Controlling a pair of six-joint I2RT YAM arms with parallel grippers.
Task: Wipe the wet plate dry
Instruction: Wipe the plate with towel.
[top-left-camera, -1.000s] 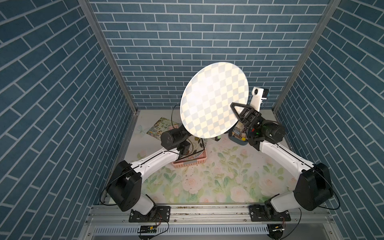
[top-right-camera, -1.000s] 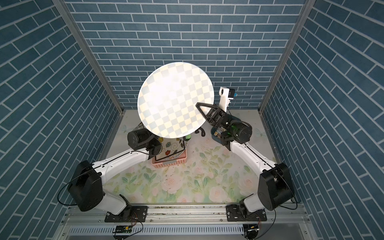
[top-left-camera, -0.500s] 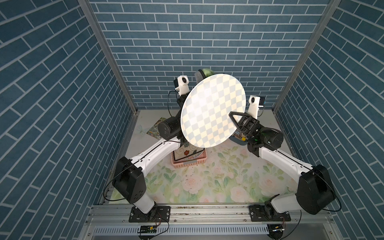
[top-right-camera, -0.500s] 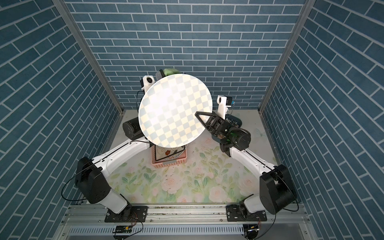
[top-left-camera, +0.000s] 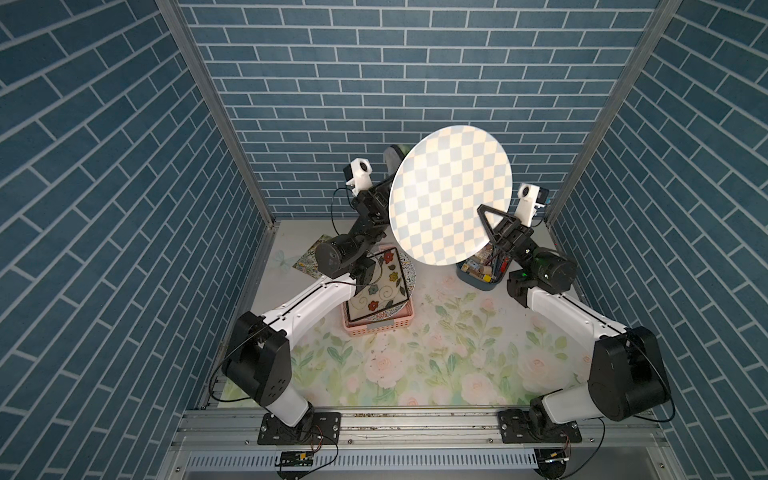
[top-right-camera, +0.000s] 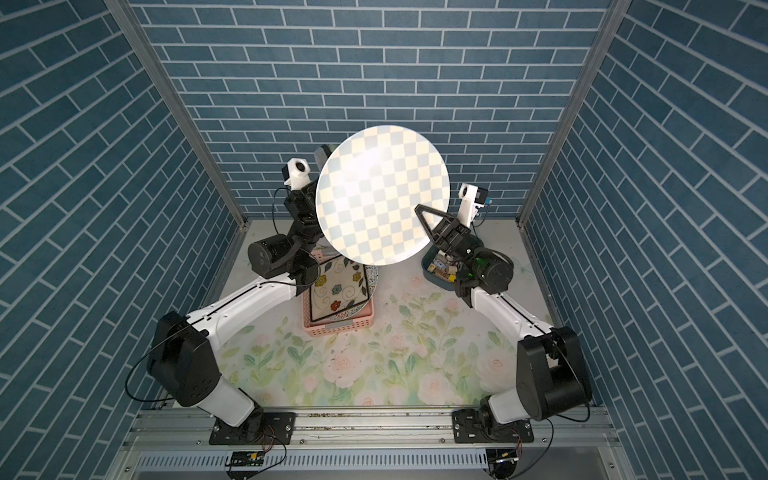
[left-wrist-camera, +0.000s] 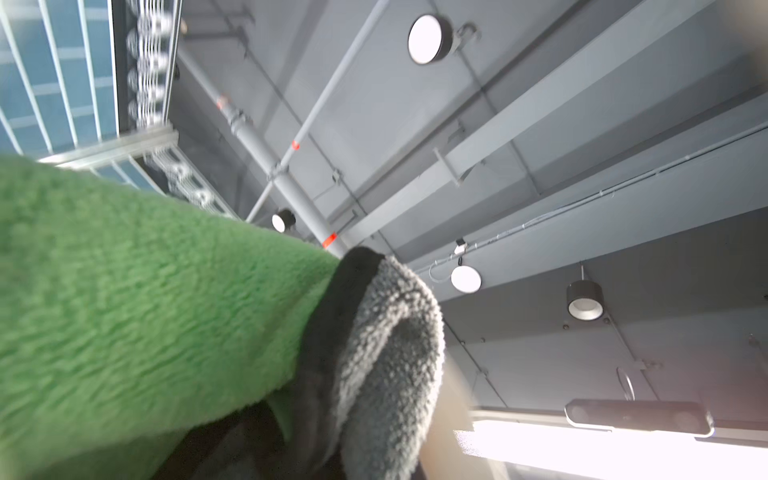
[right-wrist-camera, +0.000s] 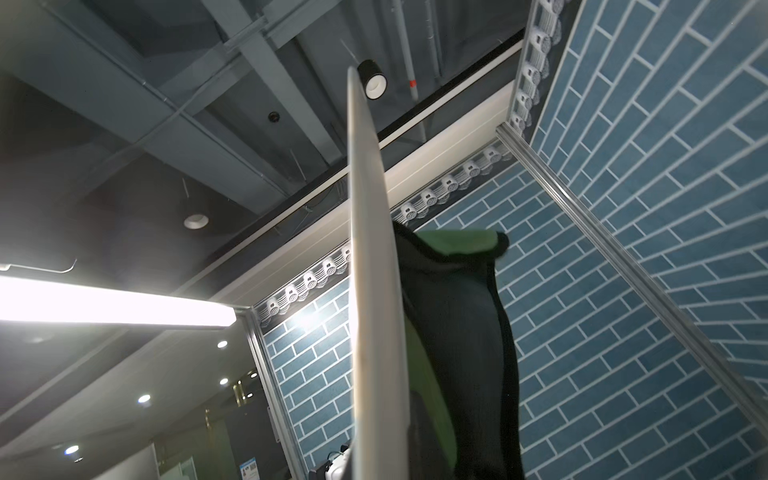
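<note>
right gripper (top-left-camera: 487, 227) pinched the upright checkered plate (top-left-camera: 451, 195) by its edge; left gripper (top-left-camera: 377, 207), closed on a green cloth (left-wrist-camera: 145, 291), sat behind it.

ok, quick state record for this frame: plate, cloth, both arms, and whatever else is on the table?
plate: checkered plate, lifted off the table, near upright, patterned face toward the top camera
right: right gripper, fingers shut on the checkered plate's lower rim
left: left gripper, shut on the green cloth, behind the plate
contact: cloth lies against the plate's back face in the right wrist view
basket: pink basket holding a floral plate
bin: blue bin with small items
</note>
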